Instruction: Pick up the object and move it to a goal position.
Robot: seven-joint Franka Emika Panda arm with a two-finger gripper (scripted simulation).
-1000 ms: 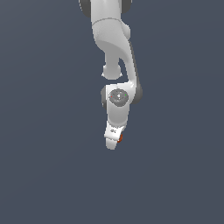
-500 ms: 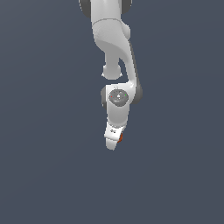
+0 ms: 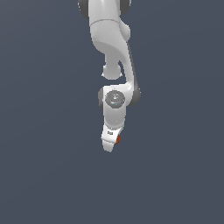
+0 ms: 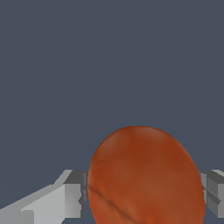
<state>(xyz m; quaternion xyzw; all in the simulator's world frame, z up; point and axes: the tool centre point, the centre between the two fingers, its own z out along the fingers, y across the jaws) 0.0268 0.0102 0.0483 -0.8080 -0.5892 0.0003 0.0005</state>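
Observation:
The orange-red ball fills the lower part of the wrist view, held between my two grey fingers. In the exterior view only a small orange-red sliver of the ball shows at the side of my white gripper; the rest is hidden by the hand. The gripper is shut on the ball, and the arm hangs down from the top of the exterior view. No goal marker shows in either view.
Only a plain dark grey-blue ground surrounds the arm in both views.

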